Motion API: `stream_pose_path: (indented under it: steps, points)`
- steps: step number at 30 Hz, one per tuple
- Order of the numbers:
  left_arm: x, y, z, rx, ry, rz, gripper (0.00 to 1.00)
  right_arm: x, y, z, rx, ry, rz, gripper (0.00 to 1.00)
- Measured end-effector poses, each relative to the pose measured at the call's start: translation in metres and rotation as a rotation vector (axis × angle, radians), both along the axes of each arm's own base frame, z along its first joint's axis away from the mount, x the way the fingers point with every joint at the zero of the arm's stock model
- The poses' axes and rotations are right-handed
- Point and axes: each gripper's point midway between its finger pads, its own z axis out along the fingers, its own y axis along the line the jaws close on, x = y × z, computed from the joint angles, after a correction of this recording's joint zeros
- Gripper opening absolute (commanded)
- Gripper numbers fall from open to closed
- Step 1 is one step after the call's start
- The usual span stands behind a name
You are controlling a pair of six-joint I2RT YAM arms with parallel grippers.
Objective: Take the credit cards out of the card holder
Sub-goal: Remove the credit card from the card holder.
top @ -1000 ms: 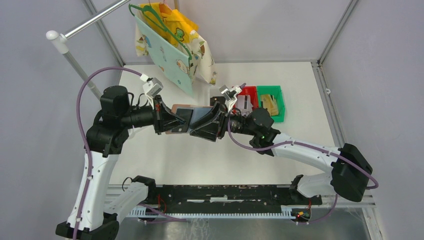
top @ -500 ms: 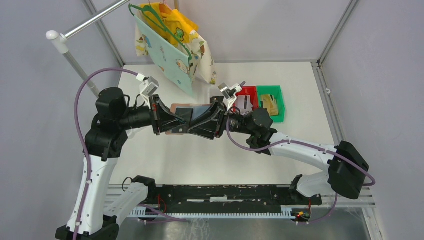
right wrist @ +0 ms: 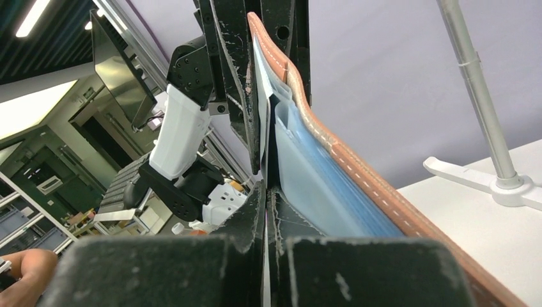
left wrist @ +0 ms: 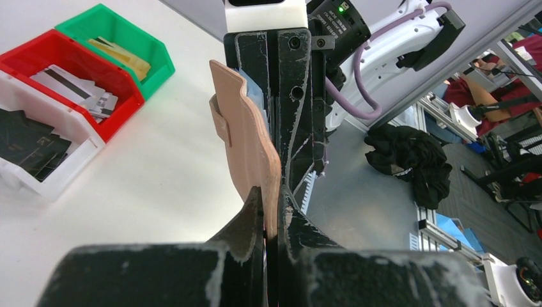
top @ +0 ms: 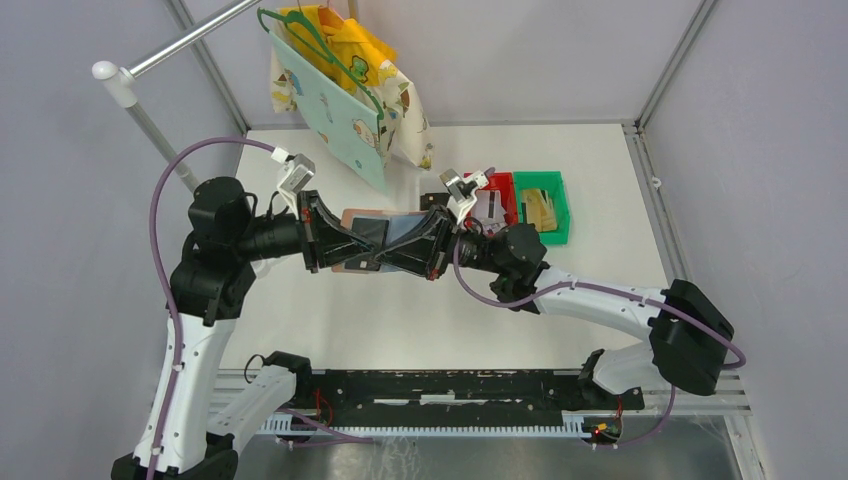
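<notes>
Both grippers are close together above the tabletop's middle. Between them, held off the table, is the card holder. The left gripper clamps its salmon-pink edge, and the right gripper is pinched shut on its light blue pocket side.

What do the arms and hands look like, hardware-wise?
White links and black joint housings on the left arm and right arm, a purple cable looping along each. Black two-fingered left hand and right hand, edges scuffed white. A green LED on the right arm.
</notes>
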Motion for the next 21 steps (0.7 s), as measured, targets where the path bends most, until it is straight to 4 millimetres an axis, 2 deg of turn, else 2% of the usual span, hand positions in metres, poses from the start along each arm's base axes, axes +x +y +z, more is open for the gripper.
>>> stream_pose_path:
  steps: [11, 18, 21]
  points:
    - [-0.003, -0.005, -0.002, -0.008, 0.054, -0.046, 0.09, -0.004, -0.010, -0.005, 0.023, 0.005, -0.055, 0.00]
    - [-0.004, -0.005, -0.002, -0.014, 0.077, -0.044, 0.12, -0.004, -0.012, -0.004, 0.027, -0.005, -0.068, 0.00]
    - [-0.004, -0.005, -0.002, -0.014, 0.077, -0.045, 0.18, -0.003, -0.015, -0.003, 0.024, -0.013, -0.084, 0.00]
